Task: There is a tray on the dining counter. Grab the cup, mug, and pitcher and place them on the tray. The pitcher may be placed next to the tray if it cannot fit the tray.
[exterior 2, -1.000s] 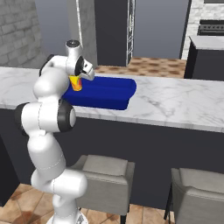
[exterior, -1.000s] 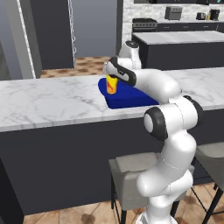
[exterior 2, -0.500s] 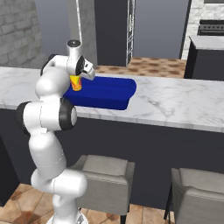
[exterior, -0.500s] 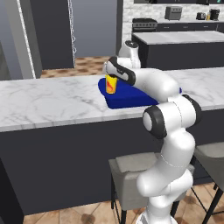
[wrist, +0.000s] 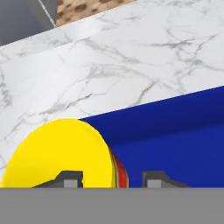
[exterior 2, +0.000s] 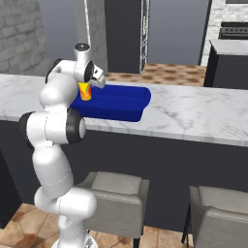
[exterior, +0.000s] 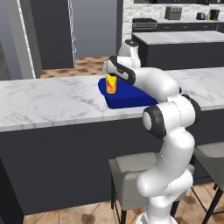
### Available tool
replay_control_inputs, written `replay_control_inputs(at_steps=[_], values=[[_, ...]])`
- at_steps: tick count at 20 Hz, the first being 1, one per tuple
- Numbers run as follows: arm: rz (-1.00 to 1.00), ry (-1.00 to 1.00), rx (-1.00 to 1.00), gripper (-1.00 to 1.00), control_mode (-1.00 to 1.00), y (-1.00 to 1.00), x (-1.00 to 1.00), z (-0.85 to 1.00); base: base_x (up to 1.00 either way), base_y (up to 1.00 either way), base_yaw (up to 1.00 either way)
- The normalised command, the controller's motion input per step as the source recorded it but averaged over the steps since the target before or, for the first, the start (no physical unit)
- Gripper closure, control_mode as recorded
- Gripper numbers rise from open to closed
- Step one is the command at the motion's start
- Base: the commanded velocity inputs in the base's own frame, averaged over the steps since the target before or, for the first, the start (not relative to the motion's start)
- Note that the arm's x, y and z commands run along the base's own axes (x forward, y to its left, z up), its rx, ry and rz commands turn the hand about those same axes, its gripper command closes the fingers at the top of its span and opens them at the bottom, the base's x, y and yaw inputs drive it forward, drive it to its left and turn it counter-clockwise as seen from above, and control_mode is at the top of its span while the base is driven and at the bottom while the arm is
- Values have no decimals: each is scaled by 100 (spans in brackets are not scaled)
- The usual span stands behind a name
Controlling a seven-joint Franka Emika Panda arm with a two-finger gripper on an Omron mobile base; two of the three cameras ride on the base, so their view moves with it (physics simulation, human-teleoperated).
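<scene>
Nothing much has shifted: our tool's fingers are open around the rim of the cup (exterior: 111, 84), which stands upright on the tray's (exterior: 131, 97) left end.

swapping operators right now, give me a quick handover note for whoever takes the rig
Gripper: at the cup, over the left end of the tray on the dining counter. The jaws are open around the cup's rim.
Cup: upright at the tray's left end, resting on the tray.
Done: cup brought to the tray.
Left: fetch the mug and pitcher.
</scene>
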Motion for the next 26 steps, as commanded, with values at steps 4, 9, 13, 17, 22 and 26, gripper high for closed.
replay_control_inputs(at_steps=[4, 9, 13, 17, 22, 26], values=[[0, 0, 0, -100, -100, 0, 0, 1, 0, 0, 0], [0, 0, 0, -100, -100, 0, 0, 33, 0, 0, 0], [0, 0, 1, -100, -100, -12, 0, 56, 0, 0, 0], [4, -2, 0, -100, -100, -20, -13, 49, 0, 0, 0], [9, -8, 0, -100, -100, -8, -78, 38, 0, 0, 0], [12, -11, -2, -100, -100, 0, -100, 17, 0, 0, 0]])
